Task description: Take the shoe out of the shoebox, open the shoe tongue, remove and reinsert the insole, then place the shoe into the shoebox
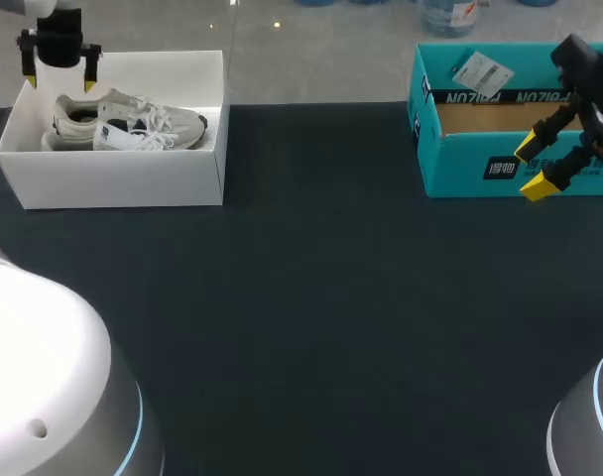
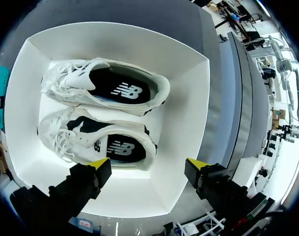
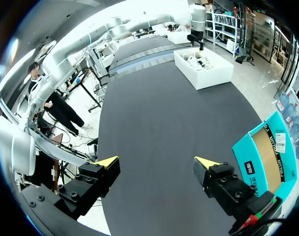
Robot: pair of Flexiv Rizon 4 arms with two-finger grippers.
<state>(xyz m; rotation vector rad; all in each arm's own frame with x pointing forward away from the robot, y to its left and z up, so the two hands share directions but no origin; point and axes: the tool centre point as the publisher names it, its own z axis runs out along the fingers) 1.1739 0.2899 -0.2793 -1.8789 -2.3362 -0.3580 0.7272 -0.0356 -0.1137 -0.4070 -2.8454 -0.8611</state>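
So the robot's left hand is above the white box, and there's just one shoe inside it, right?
Almost. The left gripper is above the white box, but there are two shoes inside it, not one: a near shoe by the fingers and a far shoe beside it. The left wrist view shows both.

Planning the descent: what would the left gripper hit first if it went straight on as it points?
Likely the heel of the nearer shoe in the white shoebox; the open left gripper points down over that end. Depth is unclear, so it could land on the box floor beside the heel.
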